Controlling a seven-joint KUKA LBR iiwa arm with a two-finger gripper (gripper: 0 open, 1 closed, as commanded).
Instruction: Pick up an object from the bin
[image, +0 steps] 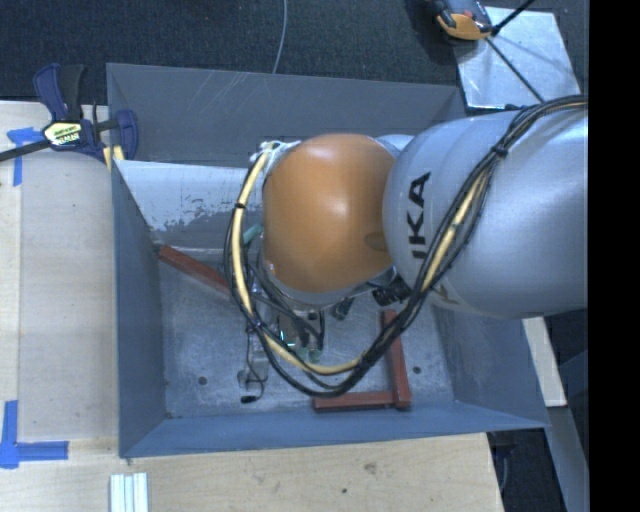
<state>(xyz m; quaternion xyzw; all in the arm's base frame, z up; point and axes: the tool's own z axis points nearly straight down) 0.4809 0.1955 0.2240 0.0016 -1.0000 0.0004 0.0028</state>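
The silver robot arm (500, 220) comes in from the right and hangs low inside the grey metal bin (135, 330). On its rounded side I can read the black letters "KA" (418, 215), set sideways; the rest of the word is hidden behind the cables. A smooth orange dome-shaped cover (320, 210) caps the wrist, and black and yellow cables (300, 368) run along the arm and loop round under the cover.

The gripper (295, 335) shows as a dark cluster of parts just below the orange cover, over the middle of the bin's floor. Whether it is wide or narrow I cannot tell, and I see nothing held in it.

Two things lie nearest to it. A red-brown flat strip (190, 265) lies slantwise on the left, near the back wall. A red-brown L-shaped piece (385, 400) lies at the front right, one leg along the front wall. A small dark thing (247, 385), too small to make out, rests front left of the gripper.
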